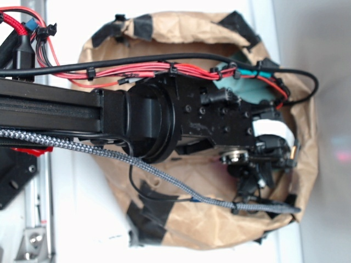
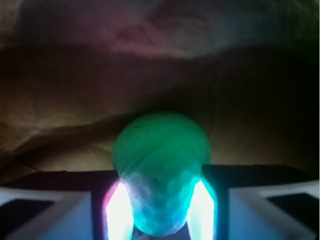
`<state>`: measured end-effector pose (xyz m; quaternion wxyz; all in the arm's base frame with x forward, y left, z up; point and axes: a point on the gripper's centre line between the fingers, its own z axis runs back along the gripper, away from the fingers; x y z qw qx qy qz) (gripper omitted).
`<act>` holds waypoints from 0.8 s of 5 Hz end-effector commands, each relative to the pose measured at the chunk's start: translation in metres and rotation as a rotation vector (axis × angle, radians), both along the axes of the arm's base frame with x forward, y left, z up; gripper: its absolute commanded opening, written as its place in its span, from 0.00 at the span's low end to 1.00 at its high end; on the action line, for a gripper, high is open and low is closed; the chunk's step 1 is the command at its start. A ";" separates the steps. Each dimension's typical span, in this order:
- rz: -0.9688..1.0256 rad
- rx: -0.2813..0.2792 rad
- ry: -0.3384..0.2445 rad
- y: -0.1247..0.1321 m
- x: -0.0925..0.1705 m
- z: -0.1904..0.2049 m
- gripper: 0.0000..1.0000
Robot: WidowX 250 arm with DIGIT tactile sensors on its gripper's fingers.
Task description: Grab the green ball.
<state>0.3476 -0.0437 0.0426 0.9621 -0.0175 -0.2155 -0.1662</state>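
In the wrist view the green ball (image 2: pixel 160 165) fills the middle, squeezed between two glowing pads (image 2: pixel 119 212) of my gripper (image 2: pixel 160 212), which is shut on it. The ball's lower half bulges between the pads and looks pale blue in their light. Dim brown paper lies behind it. In the exterior view the black arm reaches from the left over a brown paper-lined bin (image 1: pixel 304 181). The gripper (image 1: pixel 271 159) hangs inside that bin at the right, and the ball itself is hidden there by the arm.
A pale teal cloth (image 1: pixel 249 90) lies in the bin beside the wrist, partly under red wires (image 1: pixel 164 70). Black tape patches (image 1: pixel 145 213) hold the paper rim. A braided cable (image 1: pixel 109 153) runs along the arm. White table surface surrounds the bin.
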 end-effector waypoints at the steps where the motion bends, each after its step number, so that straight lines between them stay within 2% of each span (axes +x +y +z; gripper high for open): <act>1: 0.151 -0.017 0.015 0.016 -0.029 0.076 0.00; 2: 0.226 -0.024 0.039 0.029 -0.052 0.103 0.00; 3: 0.276 -0.013 0.034 0.036 -0.075 0.134 0.00; 4: 0.395 -0.052 0.180 0.036 -0.095 0.153 0.00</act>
